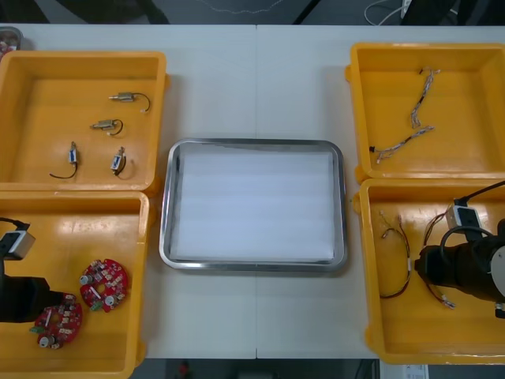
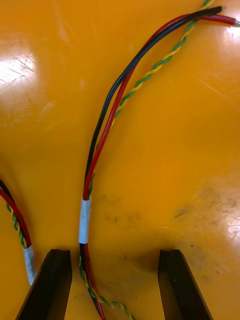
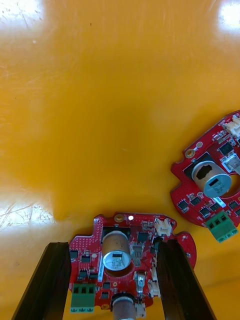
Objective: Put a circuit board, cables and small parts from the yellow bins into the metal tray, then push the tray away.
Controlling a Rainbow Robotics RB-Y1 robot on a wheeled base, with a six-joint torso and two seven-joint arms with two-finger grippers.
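Metal tray (image 1: pixel 252 264), bare, nothing loaded yet: to its left, left gripper (image 3: pixel 112 246), jaws spread astride a circuit board (image 3: pixel 117 260); to its right, right gripper (image 2: pixel 114 252), jaws spread over a red, black and yellow cable (image 2: pixel 86 220); every pick and the push remain.

Overhead camera: mounted high, faces steeply down, far enough back for whole light table (image 1: pixel 256 79), shiny rectangular metal tray (image 1: pixel 252 144) centre, yellow plastic bins (image 1: pixel 47 87) both sides.
Right wrist camera: pressed close over near-right bin (image 2: pixel 170 125) floor, facing twisted red, black and yellow-green cables (image 2: pixel 107 120); same cables tiny from overhead.
Left wrist camera: equally close over near-left bin (image 3: pixel 100 100) floor, facing two round red circuit boards (image 3: pixel 125 260); overhead view shares both.
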